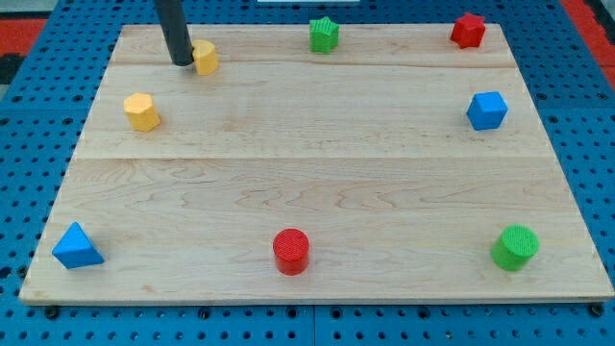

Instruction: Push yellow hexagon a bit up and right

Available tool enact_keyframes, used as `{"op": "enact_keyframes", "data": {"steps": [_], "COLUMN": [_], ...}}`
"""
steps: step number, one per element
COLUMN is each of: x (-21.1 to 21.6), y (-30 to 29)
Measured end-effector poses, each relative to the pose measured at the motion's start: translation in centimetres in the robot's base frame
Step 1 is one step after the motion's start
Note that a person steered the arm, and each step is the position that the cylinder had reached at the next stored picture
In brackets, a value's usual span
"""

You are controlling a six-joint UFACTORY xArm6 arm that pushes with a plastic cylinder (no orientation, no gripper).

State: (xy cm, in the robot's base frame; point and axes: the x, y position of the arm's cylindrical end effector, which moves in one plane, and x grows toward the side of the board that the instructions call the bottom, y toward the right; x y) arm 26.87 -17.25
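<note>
A yellow hexagon point(141, 111) lies on the wooden board point(317, 192) near its left edge, in the upper part. A second yellow block point(206, 58), whose shape I cannot make out, lies near the board's top edge, up and right of the hexagon. My tip point(181, 62) stands right at the left side of that second yellow block, touching it or nearly so. The tip is up and right of the hexagon and well apart from it.
A green star point(325, 35) and a red star-like block point(468, 31) lie along the top edge. A blue cube point(486, 111) is at the right. A blue triangle point(76, 246), a red cylinder point(291, 251) and a green cylinder point(515, 247) lie along the bottom.
</note>
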Motion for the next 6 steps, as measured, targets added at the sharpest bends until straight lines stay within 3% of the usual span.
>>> {"op": "enact_keyframes", "data": {"steps": [2,3,4,5,6], "x": [0.1,1.8,3.2,6.2,11.0], "y": [1.8,-0.5,-7.4,-11.6,-11.0]}}
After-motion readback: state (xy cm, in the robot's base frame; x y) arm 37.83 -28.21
